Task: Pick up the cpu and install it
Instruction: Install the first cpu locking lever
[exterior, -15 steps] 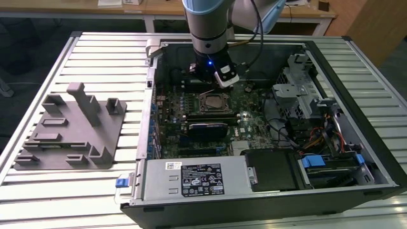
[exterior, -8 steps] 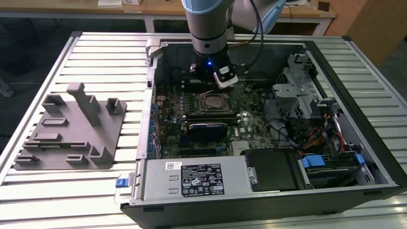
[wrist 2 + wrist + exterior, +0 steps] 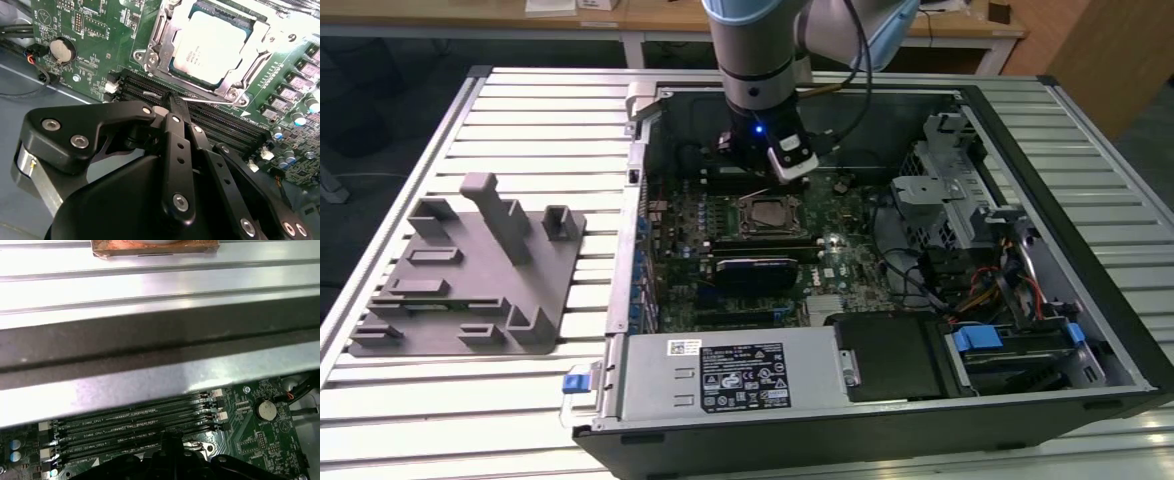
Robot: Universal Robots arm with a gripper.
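Silver cpu [image 3: 209,47] already sits in its socket at the board's middle, pincer [image 3: 172,102] pinched closed on nothing just at its 12 o'clock over the RAM slots [image 3: 135,432], so keep moves slow and clear of the latch frame.

- Black metal gripper [image 3: 172,102] with bolted linkage arms fills the lower half; its fingers [image 3: 176,107] are closed together, tips meeting over the black memory slots [image 3: 200,112].
- Pale silver square cpu [image 3: 210,47] sits in the shiny metal socket frame [image 3: 155,45] on the green motherboard [image 3: 105,30], at about 1 o'clock from the fingertips, apart from them.
- Round silver coin battery [image 3: 61,49] lies at about 10 o'clock from the fingertips.
- Row of small silver-topped capacitors [image 3: 300,117] at 3 o'clock.
- Black cables [image 3: 22,35] at the frame's 9 o'clock edge.
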